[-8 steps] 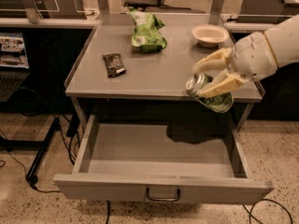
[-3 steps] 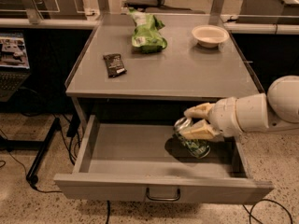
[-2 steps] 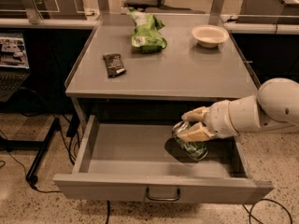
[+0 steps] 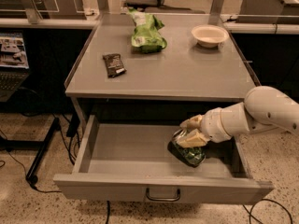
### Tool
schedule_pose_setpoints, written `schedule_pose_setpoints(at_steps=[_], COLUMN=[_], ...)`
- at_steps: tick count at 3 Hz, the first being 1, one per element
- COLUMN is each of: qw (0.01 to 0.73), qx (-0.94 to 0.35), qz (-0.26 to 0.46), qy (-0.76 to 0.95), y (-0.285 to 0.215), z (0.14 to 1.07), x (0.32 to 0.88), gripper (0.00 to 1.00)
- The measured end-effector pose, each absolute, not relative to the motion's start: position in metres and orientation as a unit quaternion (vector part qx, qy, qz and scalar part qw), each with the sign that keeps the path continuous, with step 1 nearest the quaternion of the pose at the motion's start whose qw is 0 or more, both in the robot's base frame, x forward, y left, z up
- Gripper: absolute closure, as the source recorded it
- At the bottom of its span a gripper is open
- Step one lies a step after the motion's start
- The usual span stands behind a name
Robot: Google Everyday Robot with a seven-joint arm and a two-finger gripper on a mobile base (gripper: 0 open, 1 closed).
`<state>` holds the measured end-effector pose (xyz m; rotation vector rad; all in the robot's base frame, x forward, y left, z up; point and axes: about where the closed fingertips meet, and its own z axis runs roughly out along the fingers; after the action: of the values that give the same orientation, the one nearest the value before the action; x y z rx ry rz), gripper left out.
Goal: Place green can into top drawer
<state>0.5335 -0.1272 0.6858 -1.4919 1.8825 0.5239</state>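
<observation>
The top drawer (image 4: 117, 155) is pulled wide open below the grey table, its flat front panel with a small dark handle (image 4: 162, 196) facing me. The green can (image 4: 188, 153) lies tilted inside the drawer at its right middle, low over or on the drawer floor. My gripper (image 4: 192, 131) reaches in from the right on a white arm and its cream fingers are closed around the can's upper end.
On the table top (image 4: 187, 73) lie a bright green chip bag (image 4: 146, 31), a dark snack bar (image 4: 113, 64) and a cream bowl (image 4: 210, 34). A dark stand and cables are on the floor at the left.
The gripper carried the can from beside the table's right edge down into the open drawer, then lowered it further and slightly left. The drawer has not moved.
</observation>
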Motion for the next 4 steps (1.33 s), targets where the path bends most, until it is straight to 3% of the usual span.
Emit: schedule_pose_setpoints(at_steps=[1,3,4], qw=[0.334,0.334,0.334], qx=[-0.571,-0.571,-0.572], qz=[0.202,0.202,0.202], qy=[0.722,0.722,0.722], y=[-0.1271,-0.1270,-0.1270], z=[0.6843,0.6843,0.6842], x=[0.5334,0.5333,0.5333], gripper=[0.82,0.35,0.04])
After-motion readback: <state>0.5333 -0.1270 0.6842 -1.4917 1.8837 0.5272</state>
